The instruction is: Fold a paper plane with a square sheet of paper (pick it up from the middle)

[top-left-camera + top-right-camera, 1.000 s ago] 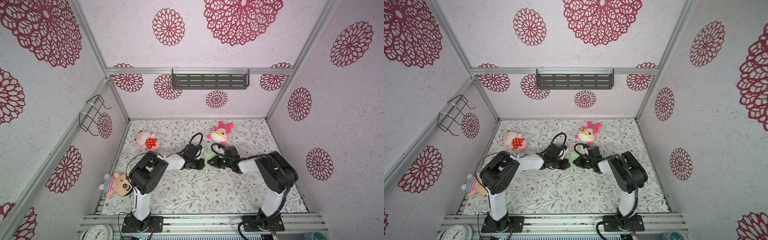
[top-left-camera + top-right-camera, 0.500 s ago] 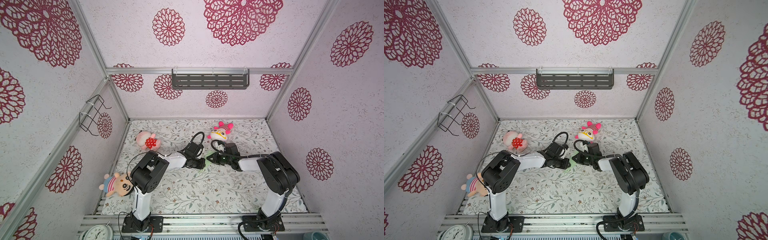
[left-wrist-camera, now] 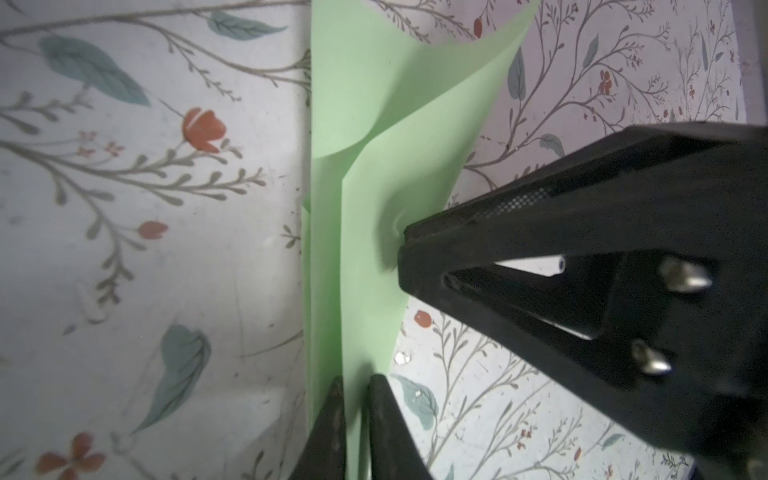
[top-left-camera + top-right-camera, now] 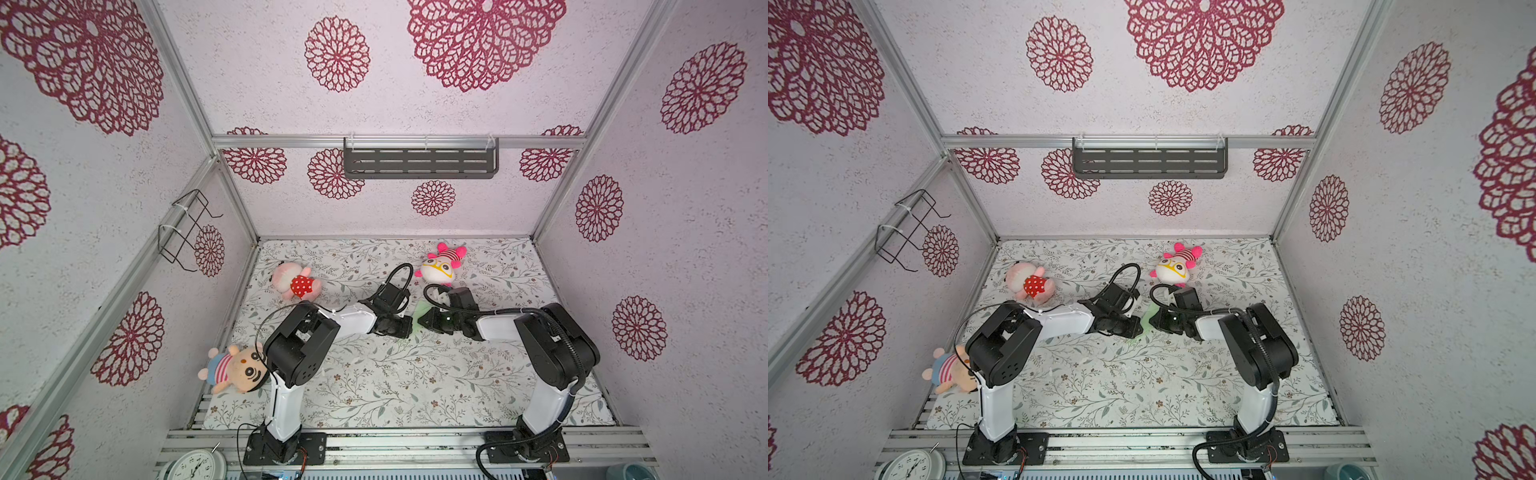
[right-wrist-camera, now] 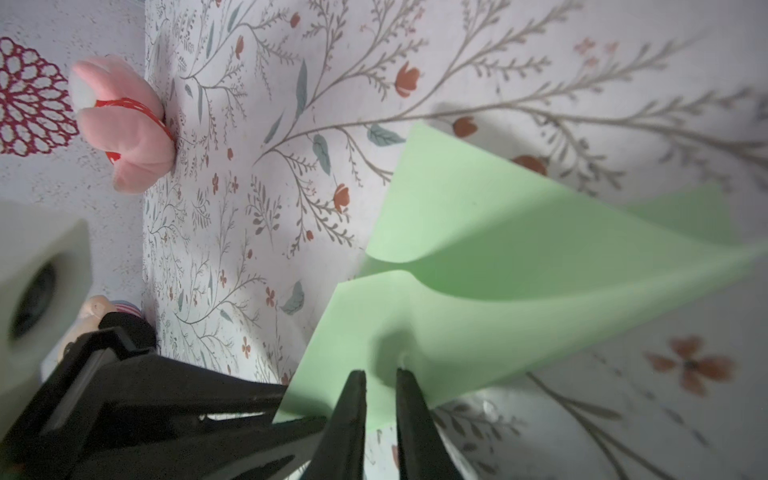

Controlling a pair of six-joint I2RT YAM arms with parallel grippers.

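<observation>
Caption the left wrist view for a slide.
Left end effector straddles the edge of the folded paper; right end effector touches its flap over the floral mat.

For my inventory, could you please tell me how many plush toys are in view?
3: a pink toy far left, a white-headed toy far centre, a striped toy near left; none seems hidden.

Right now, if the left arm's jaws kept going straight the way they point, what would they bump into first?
The green paper: its folded edge stands between the jaws of the left gripper. Just beyond, slightly aside, the right gripper touches the same sheet; depth is unclear.
</observation>
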